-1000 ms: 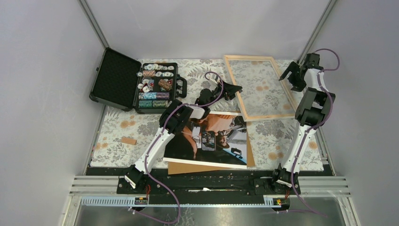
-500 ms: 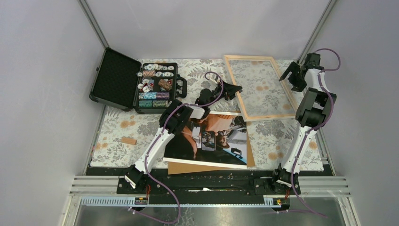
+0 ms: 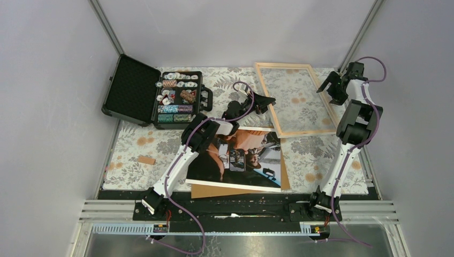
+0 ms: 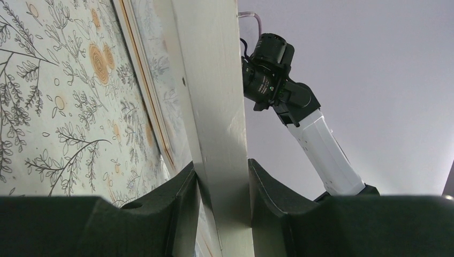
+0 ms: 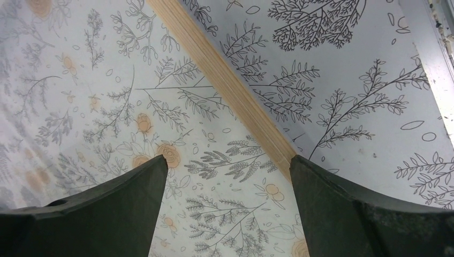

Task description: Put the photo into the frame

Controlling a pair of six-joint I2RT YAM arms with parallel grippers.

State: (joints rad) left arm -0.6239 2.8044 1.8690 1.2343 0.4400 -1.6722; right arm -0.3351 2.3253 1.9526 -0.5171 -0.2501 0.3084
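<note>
The light-wood frame (image 3: pixel 305 131) with its clear pane is tilted at the back right, its left side held up off the floral cloth. My left gripper (image 3: pixel 266 100) is at the frame's left rail. The left wrist view shows the left gripper (image 4: pixel 222 171) shut on that pale wooden rail (image 4: pixel 214 107). My right gripper (image 3: pixel 329 85) hovers over the frame's right side. In the right wrist view the right gripper (image 5: pixel 229 163) stands open, with the rail (image 5: pixel 225 80) running under it. The photo (image 3: pixel 235 158) lies face up near the front, its far edge under my left arm.
A brown backing board (image 3: pixel 285 179) lies under the photo. An open black case of poker chips (image 3: pixel 155 96) stands at the back left. A small wooden block (image 3: pixel 145 159) lies at the left. The enclosure walls are close behind the frame and to the right of it.
The right arm's elbow has shifted slightly; its gripper stays open over the frame's right rail. The left gripper has kept its hold on the frame.
</note>
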